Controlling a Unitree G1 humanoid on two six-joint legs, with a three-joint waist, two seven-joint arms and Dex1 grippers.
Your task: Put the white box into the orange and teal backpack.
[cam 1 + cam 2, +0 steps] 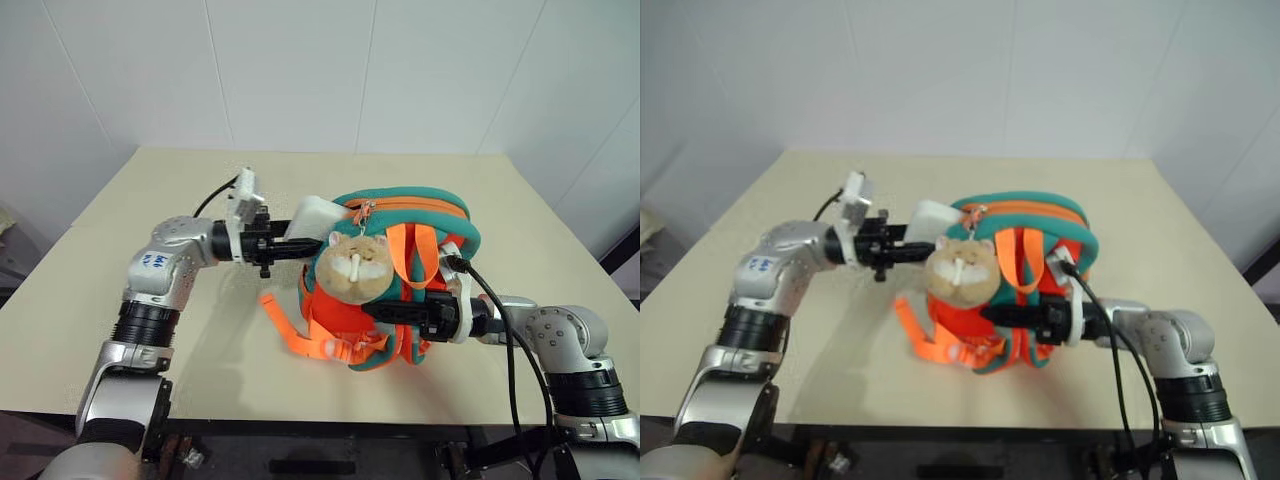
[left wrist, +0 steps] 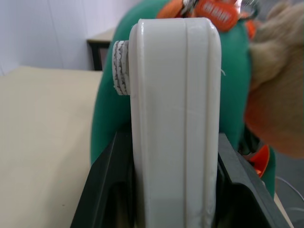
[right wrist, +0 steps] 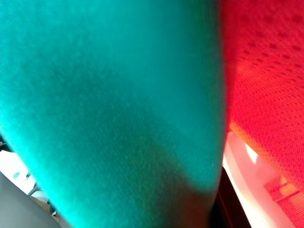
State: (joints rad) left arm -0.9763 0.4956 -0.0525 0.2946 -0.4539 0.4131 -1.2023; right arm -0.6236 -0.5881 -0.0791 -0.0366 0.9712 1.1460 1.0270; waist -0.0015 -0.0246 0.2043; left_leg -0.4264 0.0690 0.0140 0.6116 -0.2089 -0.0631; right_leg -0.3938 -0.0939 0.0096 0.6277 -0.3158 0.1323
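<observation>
The orange and teal backpack stands upright in the middle of the table, with a tan plush animal-face charm hanging on its front. My left gripper is shut on the white box and holds it level above the table. The box's far end is against the backpack's upper left side, by the zipper pull. In the left wrist view the box sits edge-on between the black fingers, with teal fabric behind it. My right gripper is shut on the backpack's right side.
The beige table has free room to the left, right and behind the backpack. Loose orange webbing straps trail onto the table at the backpack's front left. White walls stand behind the table.
</observation>
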